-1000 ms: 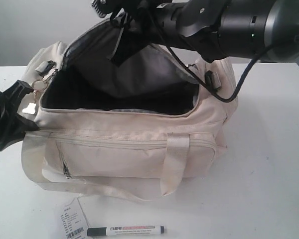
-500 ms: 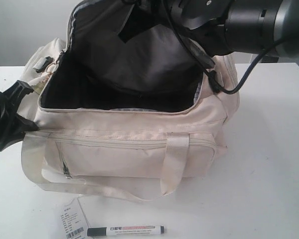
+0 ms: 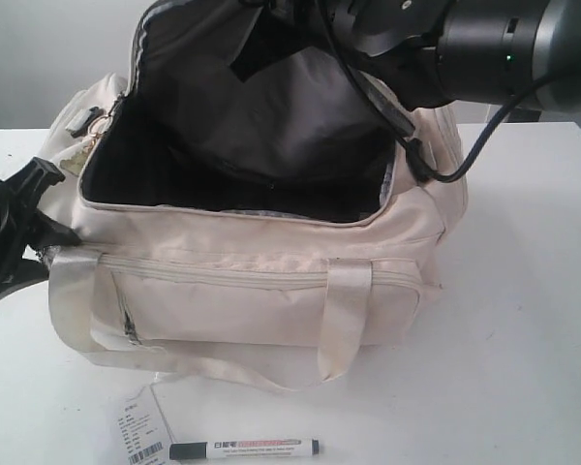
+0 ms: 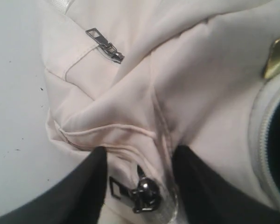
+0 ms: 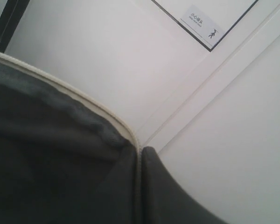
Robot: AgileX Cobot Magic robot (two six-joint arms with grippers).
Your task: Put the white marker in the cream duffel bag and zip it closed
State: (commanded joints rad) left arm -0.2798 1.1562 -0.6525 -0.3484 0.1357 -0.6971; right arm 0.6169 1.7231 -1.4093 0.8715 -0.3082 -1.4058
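The flap [image 3: 271,107] of the cream duffel bag [image 3: 242,300] has been lifted, pinched by the right gripper [image 5: 139,150]; its end is not clamped by the left gripper [image 4: 141,154]

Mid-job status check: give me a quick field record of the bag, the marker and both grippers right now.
bag: soft cream fabric duffel bag, main zip open, dark grey lining showing
marker: slim white marker with black cap, on white table in front of bag, beside white paper tag
left gripper: at bag's end, not clamping it
right gripper: shut on edge of top flap, holding it up
progress: marker not yet inside
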